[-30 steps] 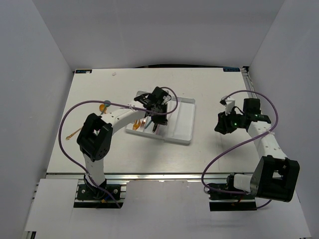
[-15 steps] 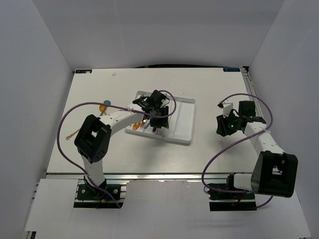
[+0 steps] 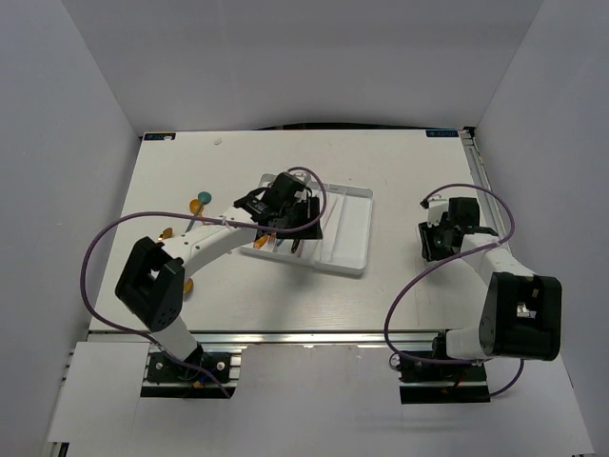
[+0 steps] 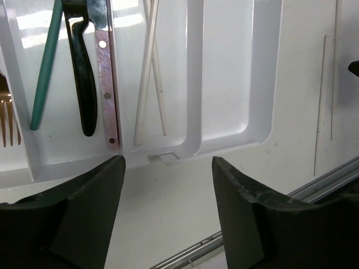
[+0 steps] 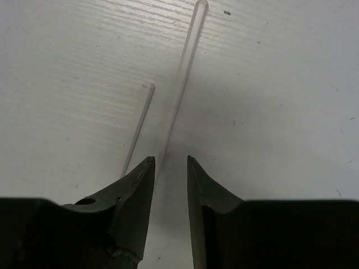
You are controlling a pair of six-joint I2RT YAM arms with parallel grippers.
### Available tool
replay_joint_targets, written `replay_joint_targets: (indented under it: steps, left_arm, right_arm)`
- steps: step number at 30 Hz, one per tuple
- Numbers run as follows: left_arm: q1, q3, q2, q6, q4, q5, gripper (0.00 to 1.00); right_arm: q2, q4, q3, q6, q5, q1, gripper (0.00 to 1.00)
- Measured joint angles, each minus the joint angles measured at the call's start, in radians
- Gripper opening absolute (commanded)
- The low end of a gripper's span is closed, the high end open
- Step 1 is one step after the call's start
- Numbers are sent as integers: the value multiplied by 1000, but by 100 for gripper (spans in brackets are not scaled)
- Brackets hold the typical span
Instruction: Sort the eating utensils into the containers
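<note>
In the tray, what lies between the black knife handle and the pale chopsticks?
A flat pinkish handle with rivets lies lengthwise there, close beside the black handle, with the chopsticks on its other side. The left wrist view shows it.

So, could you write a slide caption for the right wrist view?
Right gripper, slightly open, straddles one of two pale chopsticks lying on the table.

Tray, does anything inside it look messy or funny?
A little. The two pale chopsticks in the white tray cross over each other instead of lying straight side by side. Nothing else in it looks spilled or broken.
</note>
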Motion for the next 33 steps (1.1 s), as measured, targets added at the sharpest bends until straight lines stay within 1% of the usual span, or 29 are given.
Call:
replay_joint_targets:
  steps: [1, 3, 8, 15, 17, 22, 27, 30, 33]
  left_arm:
    - [0, -4, -9, 0, 4, -6, 80]
    - [0, -16, -27, 3, 17, -26, 84]
    - [0, -35, -67, 8, 27, -63, 84]
    - [2, -35, -81, 11, 43, -77, 84]
    - [2, -35, -81, 11, 43, -79, 84]
    - [2, -36, -82, 12, 43, -84, 84]
    - [4, -48, -89, 11, 46, -92, 84]
    - [5, -53, -95, 11, 46, -96, 84]
    - [5, -62, -107, 11, 46, -99, 84]
  right_arm:
    - [11, 5, 0, 3, 3, 0, 35]
    - [38, 16, 0, 10, 6, 0, 35]
    - [83, 17, 0, 33, 8, 2, 35]
    - [97, 21, 1, 56, 8, 14, 35]
    - [106, 29, 2, 59, 18, 20, 33]
    - [115, 35, 7, 76, 55, 35, 19]
    - [130, 30, 22, 94, 78, 41, 15]
    - [132, 27, 26, 102, 80, 41, 8]
    - [135, 20, 32, 103, 80, 41, 0]
